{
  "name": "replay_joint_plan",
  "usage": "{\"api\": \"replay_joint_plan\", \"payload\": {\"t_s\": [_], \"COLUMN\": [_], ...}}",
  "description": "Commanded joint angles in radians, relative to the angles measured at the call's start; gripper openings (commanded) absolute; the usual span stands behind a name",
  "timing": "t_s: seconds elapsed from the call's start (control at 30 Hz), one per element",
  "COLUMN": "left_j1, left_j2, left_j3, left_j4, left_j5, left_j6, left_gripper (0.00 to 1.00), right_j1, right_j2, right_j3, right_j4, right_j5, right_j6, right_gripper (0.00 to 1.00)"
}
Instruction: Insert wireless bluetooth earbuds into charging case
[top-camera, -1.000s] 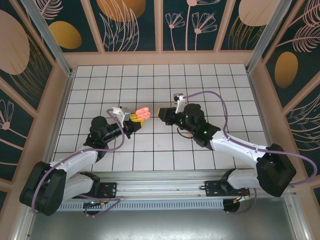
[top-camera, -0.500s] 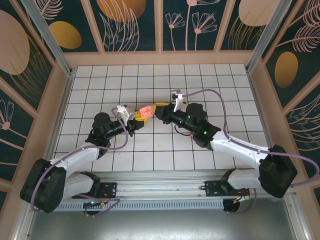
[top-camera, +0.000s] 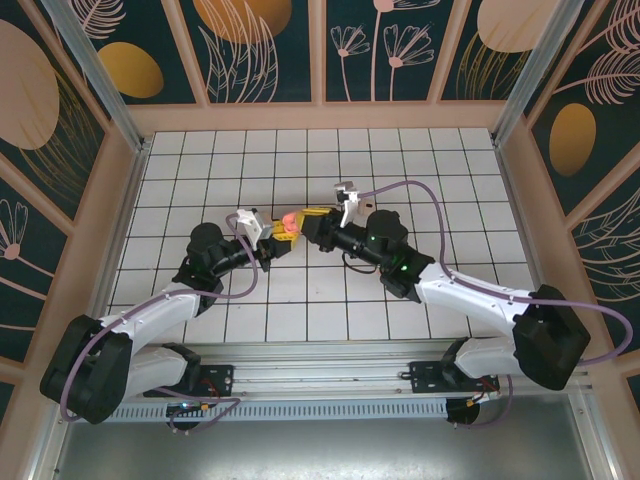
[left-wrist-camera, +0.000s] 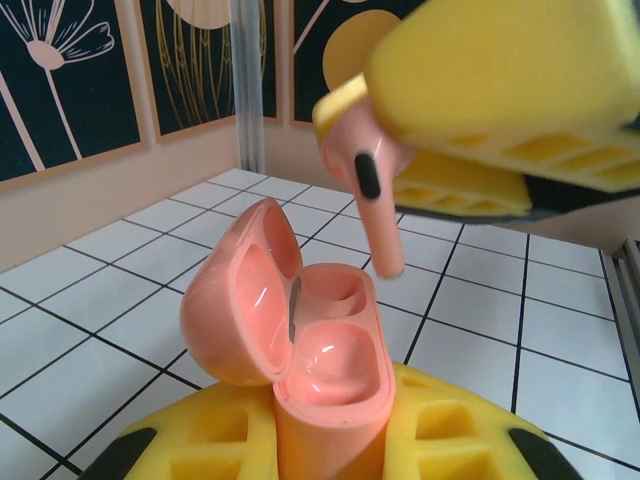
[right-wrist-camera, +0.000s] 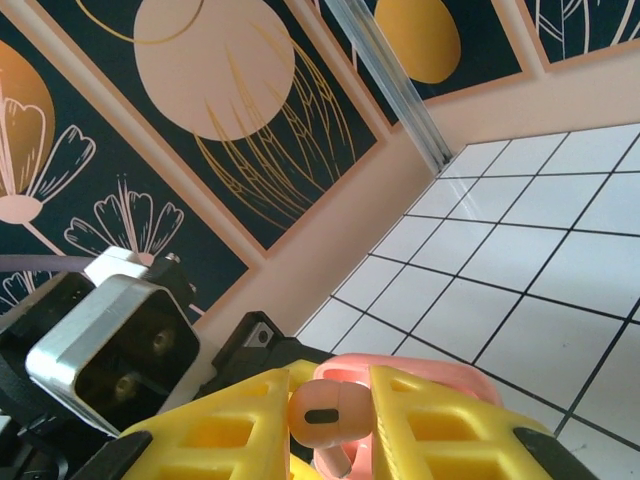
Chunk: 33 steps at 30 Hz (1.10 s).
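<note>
The left pincer (top-camera: 272, 237) is closed on the charging case (left-wrist-camera: 292, 345), a smooth, glossy salmon-pink shell of rounded, pebble-like form. The case stands upright between the pincer's yellow fingers (left-wrist-camera: 200, 445), which are matte and moulded with recessed rectangular pockets. The domed lid (left-wrist-camera: 235, 300) is hinged open and leans back to the left. The body exposes two moulded wells with bare, shiny pink lining; a dark strip sits at the hinge.

The right pincer (top-camera: 312, 221) is clamped on one salmon-pink earbud (left-wrist-camera: 375, 195). Its rounded head, marked with a dark oval, is seated between that pincer's yellow pocketed fingers (left-wrist-camera: 500, 70). The straight stem points down, its tip just above the rear of the open wells; whether it touches cannot be told.

Beneath both pincers lies the tabletop (left-wrist-camera: 110, 335), white square tiles with dark joints.
</note>
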Motion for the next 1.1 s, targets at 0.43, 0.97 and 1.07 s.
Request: {"api": "replay_joint_plan", "payload": {"t_s": [0.43,0.97,1.07], "left_j1": [-0.009,-0.008,-0.009], "left_j2": [-0.004,-0.008,-0.012], "left_j3": [0.038,0.058,0.056], "left_j4": [0.098,0.130,0.130], "left_j5": [-0.010,-0.038,-0.041], "left_j6": [-0.070,-0.113,-0.109], "left_gripper": [0.11,0.11,0.11], "right_j1": [0.016,0.015,0.015], "right_j2": [0.026,-0.006,-0.025], "right_j3": [0.010,-0.016,-0.024], "right_j4": [0.056,0.018,-0.003], "right_j5": [0.067,0.070,0.076], "right_j6": [-0.046,-0.048,-0.051], "right_gripper": [0.24,0.24,0.24]}}
